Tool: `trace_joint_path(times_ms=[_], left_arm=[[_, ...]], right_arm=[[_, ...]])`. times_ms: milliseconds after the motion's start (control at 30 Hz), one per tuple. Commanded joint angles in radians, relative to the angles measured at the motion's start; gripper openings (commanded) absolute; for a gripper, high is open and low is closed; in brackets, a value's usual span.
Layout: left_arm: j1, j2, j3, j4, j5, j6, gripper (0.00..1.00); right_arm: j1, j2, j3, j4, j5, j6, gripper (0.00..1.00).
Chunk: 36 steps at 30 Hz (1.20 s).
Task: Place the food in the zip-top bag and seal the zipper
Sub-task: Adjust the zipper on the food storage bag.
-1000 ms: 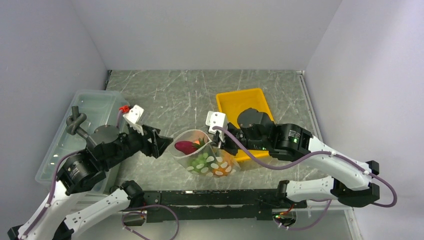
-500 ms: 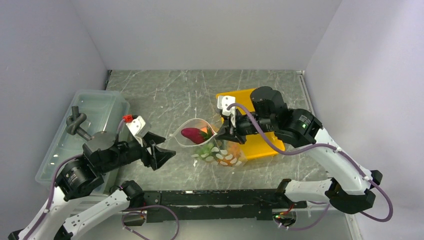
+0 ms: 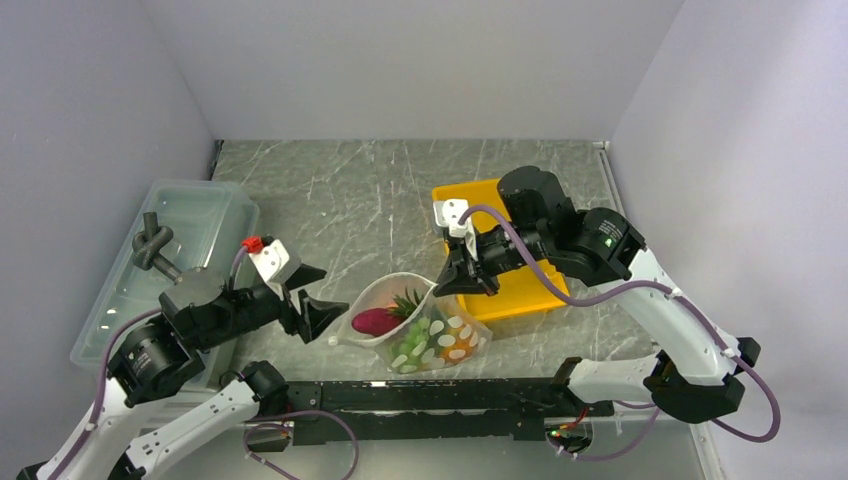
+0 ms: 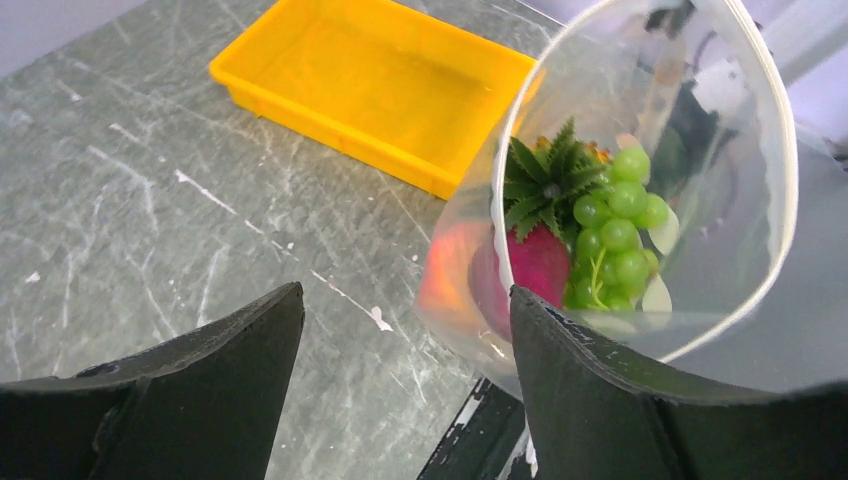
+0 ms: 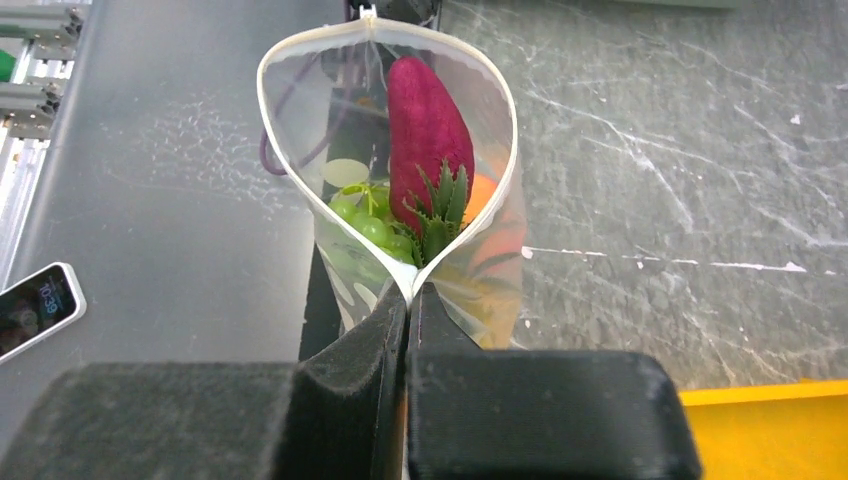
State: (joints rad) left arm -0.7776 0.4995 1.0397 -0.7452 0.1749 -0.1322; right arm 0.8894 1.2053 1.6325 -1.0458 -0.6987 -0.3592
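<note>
The zip-top bag [image 3: 430, 330], clear with white dots, hangs tilted in the air near the table's front edge, its mouth gaping toward the left. Inside it is the food: a dark red piece [image 3: 376, 321], the pineapple's green crown [image 3: 406, 302], green grapes [image 4: 615, 230] and an orange shape [image 5: 482, 198]. My right gripper [image 3: 447, 284] is shut on the right end of the zipper [image 5: 290, 180], which curves wide open. My left gripper [image 3: 318, 300] stands open just left of the mouth, with nothing between its fingers [image 4: 250, 350].
A yellow tray [image 3: 520, 296] sits behind the bag, partly under my right arm. A translucent bin [image 3: 190, 215] holding a black knotted piece [image 3: 152, 243] stands at the left. A black rail [image 3: 430, 395] runs along the near edge. A phone [image 5: 35, 305] lies beyond it.
My right gripper lifted the bag by its corner. My left gripper drew back from the bag's left edge and opened wider.
</note>
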Motion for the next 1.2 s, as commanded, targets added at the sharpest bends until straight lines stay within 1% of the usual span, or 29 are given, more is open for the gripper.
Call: trace_joint_path(times_ms=[0, 300, 533, 733, 833, 900, 967, 1167], left_arm=[[0.003, -0.009, 0.005, -0.005, 0.166, 0.088, 0.79], [0.003, 0.033, 0.075, -0.070, 0.414, 0.077, 0.85], [0.004, 0.082, 0.061, -0.051, 0.452, 0.101, 0.86], [0.003, 0.111, 0.052, -0.030, 0.419, 0.114, 0.86], [0.004, 0.116, 0.055, -0.031, 0.402, 0.118, 0.86], [0.003, 0.118, 0.051, -0.019, 0.417, 0.116, 0.86], [0.003, 0.129, 0.050, -0.016, 0.444, 0.116, 0.84], [0.004, 0.182, 0.054, -0.022, 0.525, 0.120, 0.71]], right_arm=[[-0.007, -0.024, 0.068, 0.029, -0.072, -0.035, 0.00], [-0.007, 0.000, 0.118, -0.001, -0.065, -0.054, 0.00], [-0.007, 0.017, 0.158, -0.021, -0.077, -0.066, 0.00], [-0.008, 0.035, 0.192, -0.038, -0.092, -0.076, 0.00], [-0.008, 0.036, 0.187, -0.037, -0.102, -0.078, 0.00], [-0.007, 0.031, 0.175, -0.020, -0.103, -0.070, 0.00], [-0.008, 0.026, 0.166, 0.005, -0.095, -0.057, 0.00], [-0.007, 0.028, 0.182, 0.051, -0.077, -0.019, 0.00]])
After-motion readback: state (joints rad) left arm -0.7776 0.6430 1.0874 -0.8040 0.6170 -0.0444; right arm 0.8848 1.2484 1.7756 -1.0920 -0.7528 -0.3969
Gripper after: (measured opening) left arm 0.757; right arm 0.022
